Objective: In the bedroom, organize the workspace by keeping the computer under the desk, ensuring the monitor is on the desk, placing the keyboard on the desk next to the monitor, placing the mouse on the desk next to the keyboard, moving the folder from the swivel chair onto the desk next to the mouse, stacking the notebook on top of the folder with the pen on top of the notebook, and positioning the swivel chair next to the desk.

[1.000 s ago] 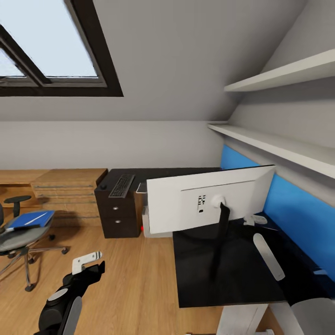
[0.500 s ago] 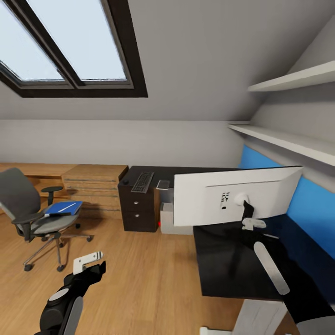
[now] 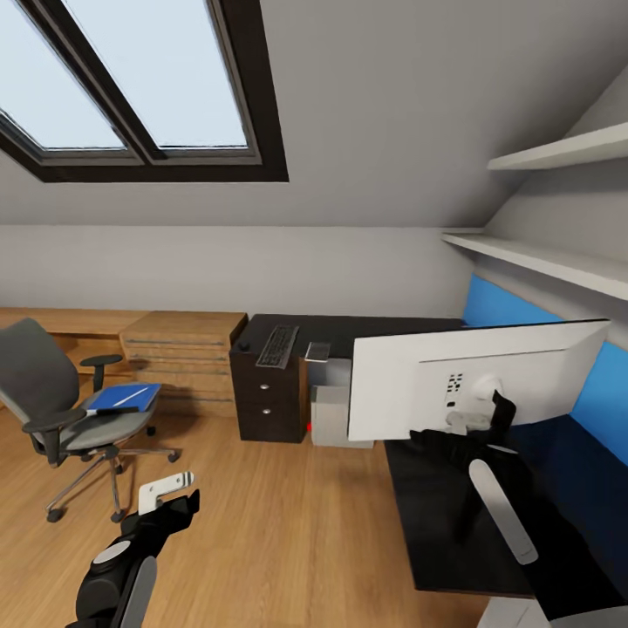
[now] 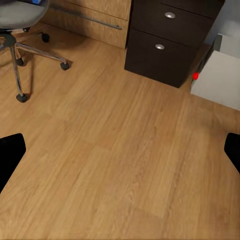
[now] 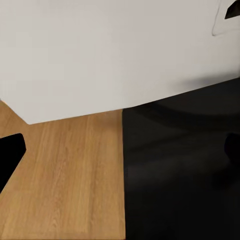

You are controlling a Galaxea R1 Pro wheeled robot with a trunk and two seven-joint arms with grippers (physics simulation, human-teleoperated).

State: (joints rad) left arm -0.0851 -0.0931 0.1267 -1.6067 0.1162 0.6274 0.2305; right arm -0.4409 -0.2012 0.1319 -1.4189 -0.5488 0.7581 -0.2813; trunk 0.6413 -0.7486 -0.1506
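The white monitor point(image 3: 410, 384) stands back-on on the black desk point(image 3: 436, 523); its white back point(image 5: 100, 55) and the desk point(image 5: 180, 170) also appear in the right wrist view. My right gripper point(image 3: 467, 425) is open just below the monitor's rear mount. The dark keyboard point(image 3: 277, 346) lies on the desk's far part, with a small dark mouse point(image 3: 243, 347) and a grey notebook point(image 3: 317, 351) on either side. A pale computer point(image 3: 336, 417) sits under the desk. The blue folder point(image 3: 124, 398) lies on the grey swivel chair point(image 3: 52, 410). Over the floor, my left gripper point(image 3: 170, 499) hangs open.
Dark drawers point(image 3: 266, 397) carry the desk's far end, with a low wooden cabinet point(image 3: 179, 353) to their left. Shelves point(image 3: 541, 257) jut from the right wall above a blue panel point(image 3: 610, 392). Wooden floor point(image 3: 262, 523) lies between chair and desk. The chair's wheeled base point(image 4: 30, 55) is near the drawers point(image 4: 170, 40).
The whole view has swung left, bringing the chair and folder fully in. Against the monitor, my right gripper now sits closer under the rear mount. The left arm holds its pose.
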